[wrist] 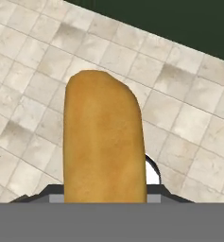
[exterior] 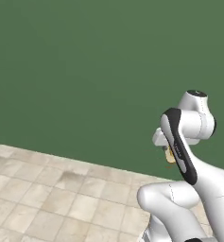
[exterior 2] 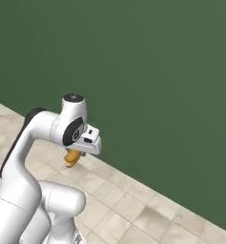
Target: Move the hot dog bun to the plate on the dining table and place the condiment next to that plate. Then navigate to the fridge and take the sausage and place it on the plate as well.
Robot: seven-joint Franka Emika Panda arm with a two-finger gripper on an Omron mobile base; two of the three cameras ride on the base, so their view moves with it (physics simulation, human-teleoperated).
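A dark green wall (exterior: pixel 85 61) takes most of both base views, from about 9 o'clock round to 3 o'clock. Under it lies the floor (exterior: pixel 47 198) of pale beige tiles, at 6 to 8 o'clock in the left base view and at 4 to 5 o'clock in the right one. No counter, plate or fridge can be seen from here, so I judge that the base is between places and the first step, the carrying of the bun to the plate, is not finished.

The arm (exterior 2: pixel 33 143) is folded close to its own body, with the wrist bent down.

The gripper (exterior 2: pixel 75 155) hangs above the floor, and the jaws are narrow and closed on the bun (wrist: pixel 104 142). In the hand view the bun stands up from 6 o'clock to the centre, with its rounded end toward 12 o'clock and floor tiles and part of a white round thing with a dark rim behind it. In the right base view a short tan piece of it shows under the hand, and in the left base view only a small tan spot at the wrist.

About handling, I judge that the bun is light and soft. It will give under pressure, so a hard squeeze could dent or tear it, and a loose hold could let it turn or slip while the base drives. The crust looks smooth and dry, not slippery. The best place to hold is across the middle of its length, on the two long sides. The hold appears lower, near one end, so the long free part may swing.
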